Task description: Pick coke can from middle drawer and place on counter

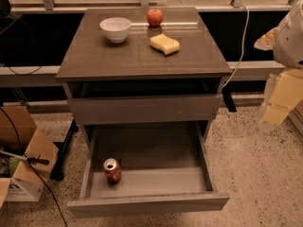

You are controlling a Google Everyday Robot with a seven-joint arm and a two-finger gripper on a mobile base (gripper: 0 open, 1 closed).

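The coke can [112, 170], red with a silver top, stands upright in the front left corner of the open middle drawer [156, 181], which is pulled far out towards me. The counter [137, 56] is the glossy dark top of the cabinet above it. My gripper [278, 103], pale yellow below a white arm segment, hangs at the far right edge of the view. It is well to the right of the cabinet, about level with the upper drawer, and far from the can. It holds nothing that I can see.
On the counter are a white bowl [115, 29], a red apple [155, 17] and a yellow sponge [164, 44]. The upper drawer front [144, 109] overhangs the back of the open drawer. A cardboard box [23, 164] and cables lie on the floor at left.
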